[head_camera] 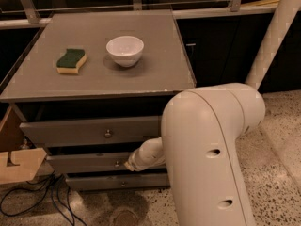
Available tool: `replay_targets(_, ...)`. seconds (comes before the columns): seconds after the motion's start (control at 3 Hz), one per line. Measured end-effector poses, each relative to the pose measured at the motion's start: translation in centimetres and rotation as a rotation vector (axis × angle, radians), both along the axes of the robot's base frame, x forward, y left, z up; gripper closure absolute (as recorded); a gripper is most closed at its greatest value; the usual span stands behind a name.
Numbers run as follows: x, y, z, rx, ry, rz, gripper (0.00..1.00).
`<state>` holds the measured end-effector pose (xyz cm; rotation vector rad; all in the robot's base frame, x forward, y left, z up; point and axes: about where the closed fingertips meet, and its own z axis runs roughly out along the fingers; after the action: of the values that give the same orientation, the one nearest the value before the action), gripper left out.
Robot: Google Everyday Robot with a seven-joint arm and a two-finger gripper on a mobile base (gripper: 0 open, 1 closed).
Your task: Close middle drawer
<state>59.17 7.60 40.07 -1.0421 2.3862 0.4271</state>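
The middle drawer is the second grey front of the cabinet. It stands slightly out, with a dark gap above it, and has a small round knob. My gripper is at the end of the white forearm, right against the drawer front just right of the knob. The upper drawer also stands out a little. The lowest drawer sits near the floor.
A green and yellow sponge and a white bowl rest on the cabinet top. A cardboard box and black cables lie at the left on the floor. My large white arm housing fills the right foreground.
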Motion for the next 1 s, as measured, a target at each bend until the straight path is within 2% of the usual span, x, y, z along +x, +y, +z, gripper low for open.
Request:
replay_targets(0.33, 0.8, 0.1, 0.3, -0.001, -0.024, -0.006, 1.0)
replay_targets(0.67, 0.8, 0.1, 0.3, -0.001, -0.024, -0.006, 1.0)
replay_targets(1.0, -2.6, -3.2, 0.8, 0.001, 0.045, -0.015, 1.0)
